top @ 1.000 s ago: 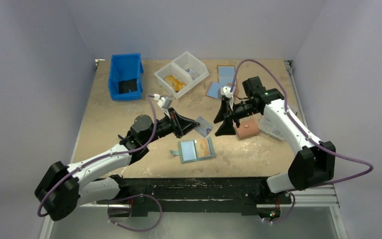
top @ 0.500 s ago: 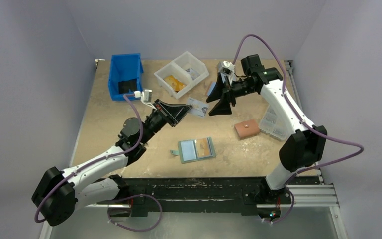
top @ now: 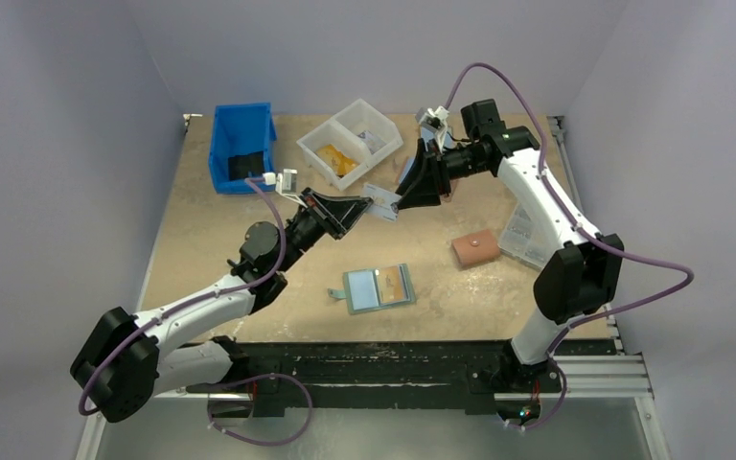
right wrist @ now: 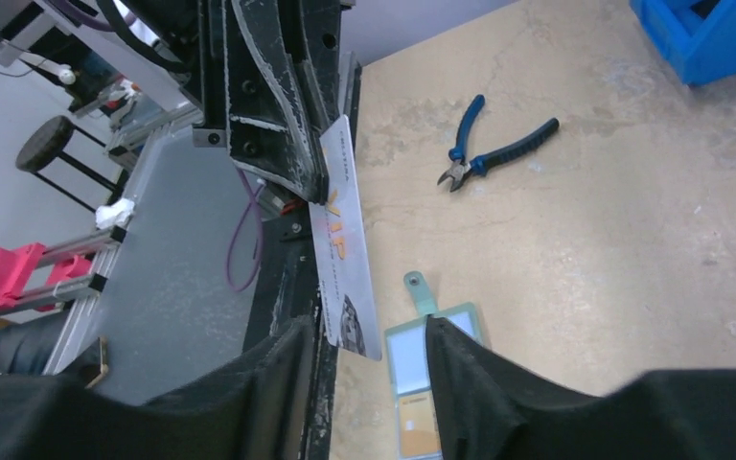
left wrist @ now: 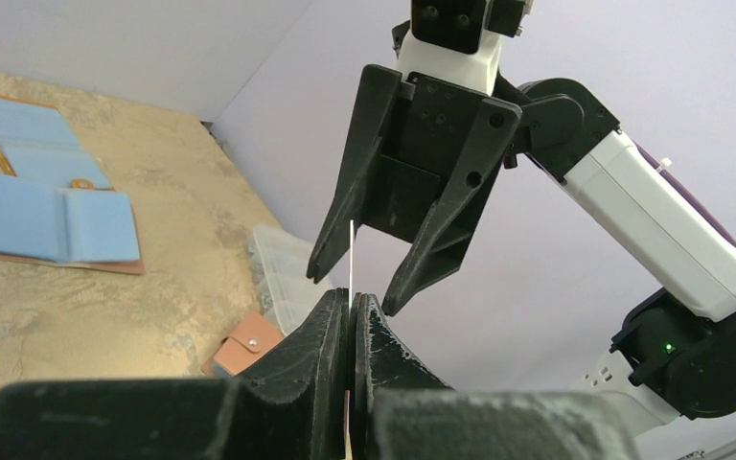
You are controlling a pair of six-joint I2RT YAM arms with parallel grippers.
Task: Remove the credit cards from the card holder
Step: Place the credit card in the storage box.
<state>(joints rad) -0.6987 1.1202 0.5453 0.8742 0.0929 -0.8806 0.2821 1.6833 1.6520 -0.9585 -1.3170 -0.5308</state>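
Observation:
The teal card holder (top: 379, 287) lies open on the table, a tan-orange credit card (top: 398, 284) in its right sleeve. My left gripper (top: 362, 205) is raised above the table, shut on a silver-grey credit card (right wrist: 345, 259) with orange letters. That card shows edge-on in the left wrist view (left wrist: 351, 254). My right gripper (top: 401, 201) faces it, open. In the right wrist view the card's free end sits between the right gripper's (right wrist: 369, 359) fingers without touching either one. The holder (right wrist: 412, 364) shows below them.
A blue bin (top: 242, 146) and a white divided tray (top: 350, 144) stand at the back. A salmon snap wallet (top: 476, 249) and a clear plastic box (top: 527, 240) lie at the right. Light-blue wallets (left wrist: 53, 216) lie at the back. Blue-handled pliers (right wrist: 494, 153) lie on the table.
The left gripper lifted the silver card up and toward the back. The right gripper moved up and toward the back with the card, and its jaws now straddle the card's end.

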